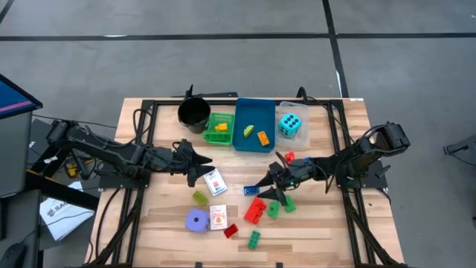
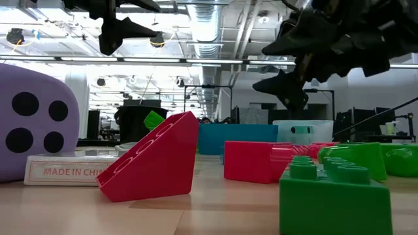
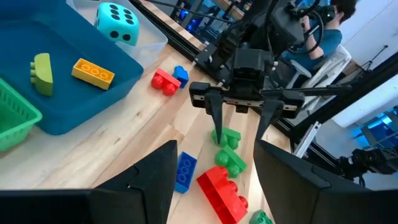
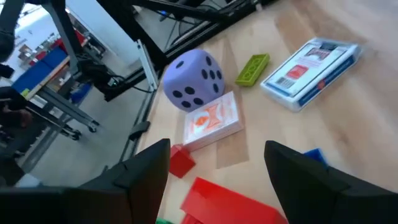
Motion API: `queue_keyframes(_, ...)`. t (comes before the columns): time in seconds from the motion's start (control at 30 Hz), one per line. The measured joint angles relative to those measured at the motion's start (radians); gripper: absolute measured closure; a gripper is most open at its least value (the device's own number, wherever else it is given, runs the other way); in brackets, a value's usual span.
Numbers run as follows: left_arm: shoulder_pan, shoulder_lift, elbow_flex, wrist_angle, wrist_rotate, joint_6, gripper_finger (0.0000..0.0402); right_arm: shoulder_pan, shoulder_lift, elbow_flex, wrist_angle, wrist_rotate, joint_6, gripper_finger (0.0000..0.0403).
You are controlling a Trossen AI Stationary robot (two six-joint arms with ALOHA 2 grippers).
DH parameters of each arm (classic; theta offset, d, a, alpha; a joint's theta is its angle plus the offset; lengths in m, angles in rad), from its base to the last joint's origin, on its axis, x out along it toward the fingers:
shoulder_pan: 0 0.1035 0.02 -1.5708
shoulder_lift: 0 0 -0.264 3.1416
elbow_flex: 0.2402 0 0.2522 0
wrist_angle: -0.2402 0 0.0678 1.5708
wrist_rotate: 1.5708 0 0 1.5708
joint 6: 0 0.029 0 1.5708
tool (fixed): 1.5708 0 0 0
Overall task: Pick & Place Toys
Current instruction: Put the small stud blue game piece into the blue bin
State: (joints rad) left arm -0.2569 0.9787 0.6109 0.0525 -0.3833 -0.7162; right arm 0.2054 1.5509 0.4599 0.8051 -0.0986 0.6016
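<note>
Wooden table (image 1: 163, 223) strewn with bricks, left gripper (image 1: 195, 168) and right gripper (image 1: 277, 181) hovering, both jaws open, empty

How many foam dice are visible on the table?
2. The cyan die sits in the clear tray at the table's far edge; the purple die rests on the wood beside a white card pack. None seems hidden.

A robotics lab or open-plan industrial workspace: a wooden table (image 1: 312, 223) on a grey concrete floor (image 1: 223, 59), framed by black metal rails (image 1: 141, 149). Beyond it, exposed ceiling ducts (image 2: 209, 26) and strip lights, with cabled metal stands (image 4: 81, 93) at the table's 9 o'clock
</note>
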Motion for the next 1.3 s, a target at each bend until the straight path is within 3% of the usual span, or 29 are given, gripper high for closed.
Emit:
queue_keyframes(0.3,0.0,0.0,0.0,0.0,-0.001,-0.031,0.0198,-0.004,0.0,-0.003,-0.026,0.004,-0.217,0.0147)
queue_keyframes(0.53,0.0,0.0,0.0,0.001,-0.013,-0.034,0.0198,-0.004,0.0,-0.003,-0.119,0.08,-0.346,0.0147)
queue_keyframes(0.87,0.0,0.0,0.0,0.0,-0.044,-0.063,0.0198,-0.004,0.026,-0.003,-0.167,0.1,-0.377,0.0147)
queue_keyframes(1.3,0.0,0.0,0.0,-0.003,-0.062,-0.06,0.0198,-0.005,0.188,0.034,-0.161,0.1,-0.375,0.0147)
